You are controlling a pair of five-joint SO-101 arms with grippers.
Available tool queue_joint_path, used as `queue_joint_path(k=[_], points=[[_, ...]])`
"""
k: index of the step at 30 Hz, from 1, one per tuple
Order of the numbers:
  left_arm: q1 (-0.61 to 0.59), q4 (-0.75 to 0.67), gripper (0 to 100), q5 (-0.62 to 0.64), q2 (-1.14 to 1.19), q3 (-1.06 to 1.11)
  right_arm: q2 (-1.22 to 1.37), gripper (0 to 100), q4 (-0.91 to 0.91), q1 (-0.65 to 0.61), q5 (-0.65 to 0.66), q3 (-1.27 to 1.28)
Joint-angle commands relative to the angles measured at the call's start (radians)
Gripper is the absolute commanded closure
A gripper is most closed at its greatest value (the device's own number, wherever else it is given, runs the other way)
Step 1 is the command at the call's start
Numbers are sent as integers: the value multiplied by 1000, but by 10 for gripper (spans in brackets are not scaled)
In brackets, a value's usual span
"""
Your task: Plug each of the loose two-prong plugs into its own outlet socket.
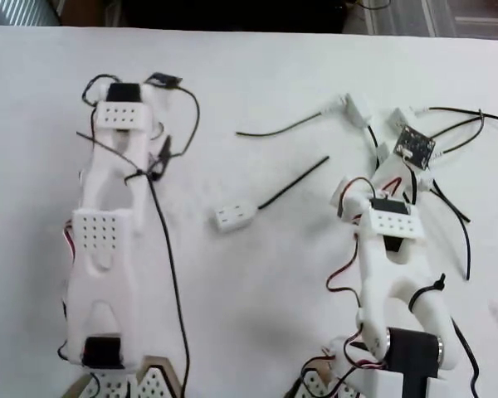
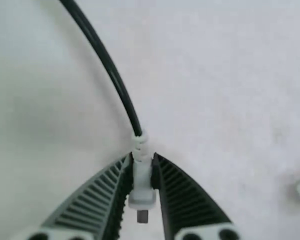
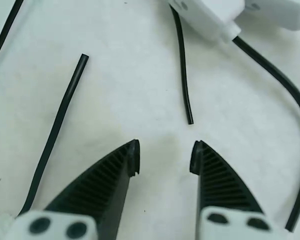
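so the left end effector (image 2: pixel 142 160) was clenched on a small white plug (image 2: pixel 141 185), ribbed pads squeezing its flat sides, one metal prong (image 2: pixel 142 216) poking out the back toward the wrist and the black cord (image 2: pixel 105 60) curving away over the counter (image 1: pixel 274 290); the right end effector (image 3: pixel 165 155) was released, jaws spread wide, hovering low over bare counter with two loose cord ends (image 3: pixel 189 120) lying just ahead of it and a couple of white connector bodies (image 3: pixel 205 15) further out; from the high view, a white socket block (image 1: pixel 234 217) sat on its own between the two arms, its cord trailing off toward the right arm's side; my take on handling: these plugs looked tiny, light, hard plastic, so probably slick and easy to twist in the pads; I'd grab the moulded body on its flat faces, like the left arm did, not the ribbed strain relief or the cord, since the cord looked springy enough to drag the plug off line; the prongs seemed thin, so a crooked push could bend them; and that socket block looked light and unanchored, so I'd guess it skates away unless the free arm pins it
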Motion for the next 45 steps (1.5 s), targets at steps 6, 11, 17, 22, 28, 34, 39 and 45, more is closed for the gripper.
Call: queue_joint_path(k=[6, 11, 17, 22, 28, 34, 39, 45], points=[[200, -58, 979, 258, -513, 460, -39, 832, -18, -1, 6, -6], [213, -238, 977, 339, -555, 654, -36, 832, -18, -1, 6, -6], [213, -258, 798, 305, -549, 730, -33, 832, -18, -1, 6, -6], [193, -150, 744, 269, -604, 637, -31, 832, -18, -2, 6, -6], [154, -43, 747, 213, -817, 598, -38, 832, -10, -31, 91, -6], [-21, -48, 747, 164, -1087, 835, -94, 833, 81, -70, 163, -40], [-165, -238, 748, 66, -1313, 1246, -197, 833, 360, -246, 267, -170], [-289, -506, 748, -20, -1621, 1694, -143, 833, 619, -524, 305, -402]])
